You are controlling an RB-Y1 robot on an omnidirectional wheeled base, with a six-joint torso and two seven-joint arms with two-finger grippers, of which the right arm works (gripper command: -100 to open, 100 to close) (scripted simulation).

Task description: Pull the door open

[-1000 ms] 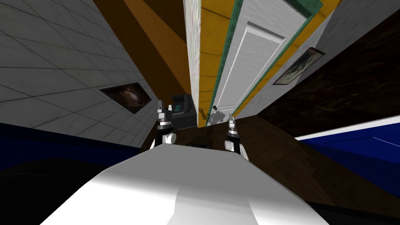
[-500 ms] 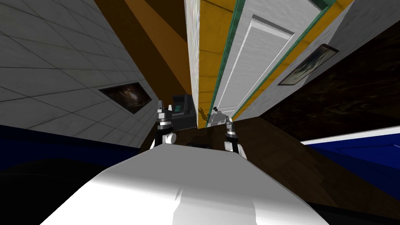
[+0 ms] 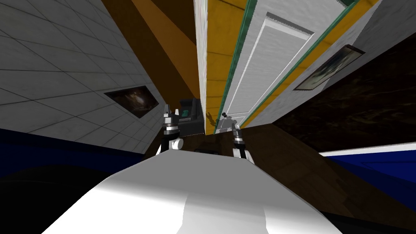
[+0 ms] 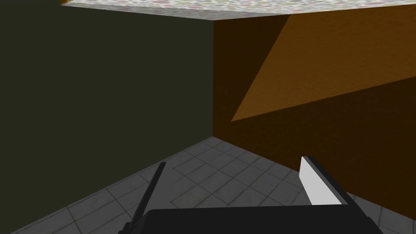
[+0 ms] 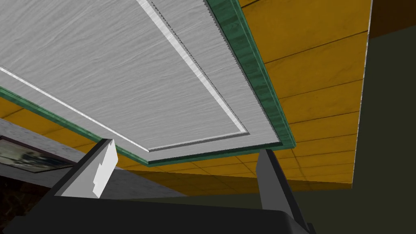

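Note:
The white panelled door (image 3: 266,65) stands shut in a green frame (image 3: 235,61) set in a yellow wall. Its small dark knob (image 3: 223,113) sits low on the door's left edge, with a grey shadow just under it. My right gripper (image 3: 234,125) is open, close beside the knob and a little to its right. In the right wrist view the open right gripper (image 5: 185,174) looks along the door panel (image 5: 122,69) and the green frame's corner (image 5: 280,138), with nothing between its fingers. My left gripper (image 3: 170,112) is raised at the left, and the left wrist view shows the left gripper (image 4: 235,185) open and empty.
A framed picture (image 3: 329,67) hangs on the grey wall right of the door. A dark picture (image 3: 132,99) hangs on the tiled wall at the left. A dark sofa with a teal cushion (image 3: 187,113) stands by the wall's end. A blue surface (image 3: 378,162) lies at the right.
My right gripper has moved left, closer to the door's knob. The door has slid right and up in the head view, which is my own turning. The left arm has not moved.

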